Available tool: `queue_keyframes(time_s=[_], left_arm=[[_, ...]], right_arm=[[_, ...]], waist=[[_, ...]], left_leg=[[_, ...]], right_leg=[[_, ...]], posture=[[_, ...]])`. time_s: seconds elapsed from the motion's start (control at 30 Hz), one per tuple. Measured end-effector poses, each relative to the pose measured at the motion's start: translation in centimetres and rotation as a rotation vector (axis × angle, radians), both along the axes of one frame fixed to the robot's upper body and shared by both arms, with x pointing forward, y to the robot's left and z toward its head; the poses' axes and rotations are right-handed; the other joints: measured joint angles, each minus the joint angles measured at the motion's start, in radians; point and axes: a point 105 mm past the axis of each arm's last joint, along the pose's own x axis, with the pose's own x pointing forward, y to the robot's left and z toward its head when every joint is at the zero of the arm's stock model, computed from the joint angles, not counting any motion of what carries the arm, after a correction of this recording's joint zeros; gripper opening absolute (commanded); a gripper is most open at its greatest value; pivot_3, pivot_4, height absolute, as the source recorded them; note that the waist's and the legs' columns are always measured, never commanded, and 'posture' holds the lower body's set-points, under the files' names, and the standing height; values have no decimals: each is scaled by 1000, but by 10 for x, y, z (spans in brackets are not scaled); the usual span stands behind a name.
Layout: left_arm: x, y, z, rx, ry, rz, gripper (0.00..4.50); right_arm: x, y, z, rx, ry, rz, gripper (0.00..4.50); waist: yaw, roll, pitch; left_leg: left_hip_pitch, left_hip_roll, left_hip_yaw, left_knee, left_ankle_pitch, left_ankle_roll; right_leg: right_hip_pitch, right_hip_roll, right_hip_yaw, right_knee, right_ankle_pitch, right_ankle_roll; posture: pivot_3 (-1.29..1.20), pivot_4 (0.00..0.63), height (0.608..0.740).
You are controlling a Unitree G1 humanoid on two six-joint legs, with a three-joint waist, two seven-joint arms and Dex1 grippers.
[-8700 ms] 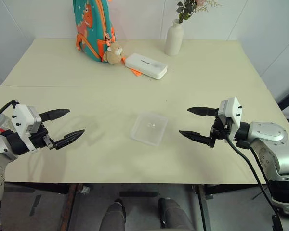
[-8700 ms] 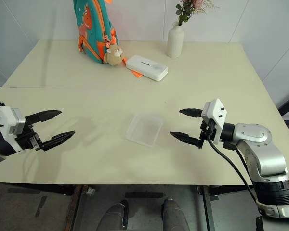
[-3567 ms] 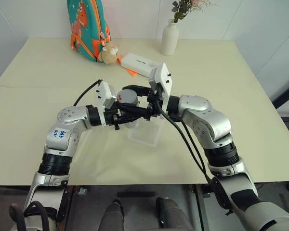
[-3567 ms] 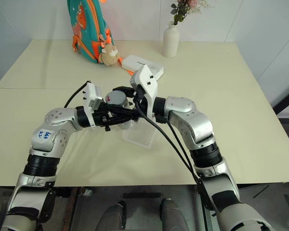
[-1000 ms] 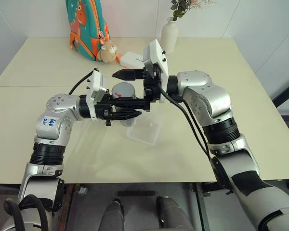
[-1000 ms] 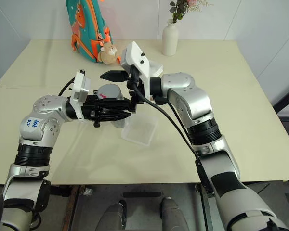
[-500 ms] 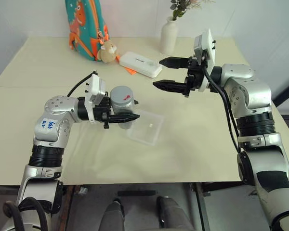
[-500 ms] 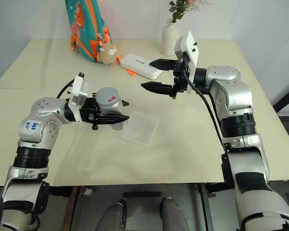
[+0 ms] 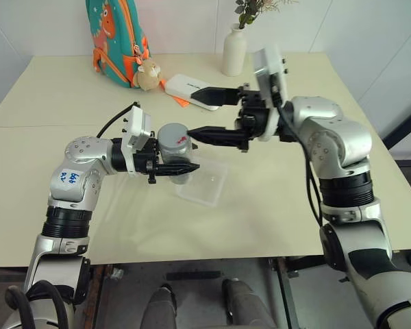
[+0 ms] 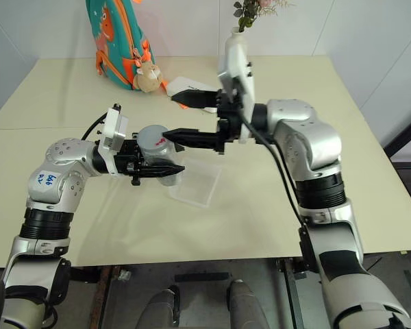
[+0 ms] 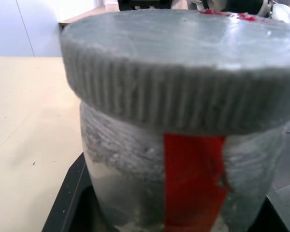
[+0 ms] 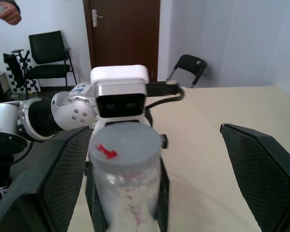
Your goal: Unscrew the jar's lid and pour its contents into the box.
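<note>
A: Left tool [image 9: 181,166]?
B: Clamped tight on the jar [image 9: 174,159], gripping the body under the cap. Jar's upright, held up off the surface [image 9: 68,205], just left of the box [image 9: 207,188] and a bit over its near-left corner. Prob. so the pour is a short tip once it's open.

A: Lid?
B: The lid [image 9: 171,132] sits on the jar, ribbed edge, red mark on top. Not unscrewed yet, by the look of it.

A: Right tool?
B: Right tool [image 9: 204,116] is wide open, holding nothing. Pointing level toward the jar from the other side, one finger above-behind, the lower one beside the lid's rim. Wrist view has the lid between the two fingers w/ a clear gap only on the right, but no contact that I can see.

A: Why that setup?
B: Left braces the body, right comes at the lid to twist. Needs to close on the ribbed rim first.

A: Contents?
B: Can't make them out through the cloudy wall. Box looks empty, sitting flat mid-surface.

A: Other stuff?
B: Backpack [image 9: 116,38], white case [image 9: 185,91], vase [image 9: 234,49] at the far side, well apart. Not in play.
</note>
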Motion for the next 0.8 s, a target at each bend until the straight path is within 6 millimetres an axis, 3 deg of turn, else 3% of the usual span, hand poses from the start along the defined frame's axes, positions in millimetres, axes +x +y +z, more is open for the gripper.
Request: queue_keyframes(time_s=[0.2,0.33,0.53,0.8], left_arm=[[1,0,-1,-1,2,7,2001],[4,2,-3,-7,17,22,2001],[5,2,-4,-6,17,24,2001],[5,1,-4,-5,13,22,2001]], right_arm=[[3,23,-10,-19,18,-22,4474],[7,35,-3,-13,9,-41,4474],[10,36,-3,-28,-6,-54,4474],[-5,34,-15,-92,26,-8,4474]], waist=[[-1,0,0],[-1,0,0],[0,0,0],[-2,0,0]], left_leg=[[0,0,0,0,0,0],[0,0,0,0,0,0],[-1,0,0,0,0,0],[0,0,0,0,0,0]], right_leg=[[0,0,0,0,0,0],[-1,0,0,1,0,0],[-1,0,0,0,0,0],[-1,0,0,1,0,0]], posture=[[0,150,740],[0,150,740],[0,150,740],[0,150,740]])
